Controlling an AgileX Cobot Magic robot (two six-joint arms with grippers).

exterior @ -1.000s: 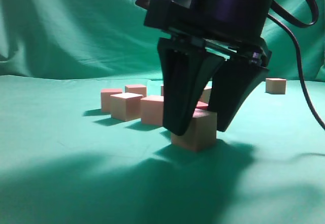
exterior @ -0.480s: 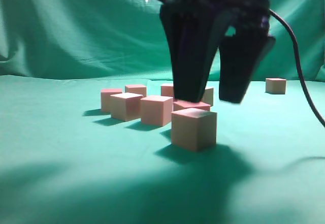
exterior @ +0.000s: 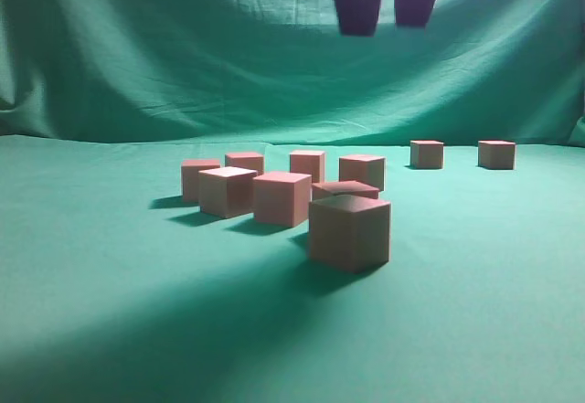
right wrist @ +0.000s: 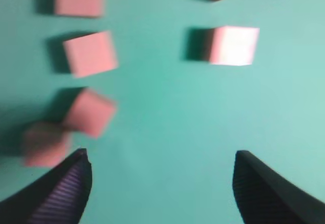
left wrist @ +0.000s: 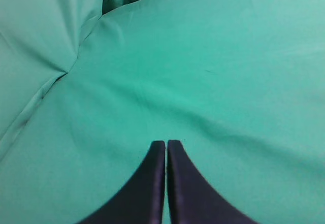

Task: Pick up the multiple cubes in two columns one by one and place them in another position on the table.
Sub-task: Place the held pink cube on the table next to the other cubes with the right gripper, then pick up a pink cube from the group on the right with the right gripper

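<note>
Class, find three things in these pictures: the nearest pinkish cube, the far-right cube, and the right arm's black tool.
Nearest pinkish-tan matte cube (exterior: 350, 231): exterior view, front face.
Far-right pinkish-tan cube (exterior: 496, 154): exterior view, front face.
Right arm's black tool (right wrist: 161, 183): right wrist view, gap midway between its open fingertips.

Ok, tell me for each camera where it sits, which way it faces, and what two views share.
Exterior: low at table height, facing the cubes and backdrop; right gripper tips hang at top.
Left wrist: looks down on bare cloth; left gripper, jaws together.
Right wrist: looks down on cubes; jaws wide apart.
Shared: exterior and right wrist both show the cubes and the right gripper.
</note>
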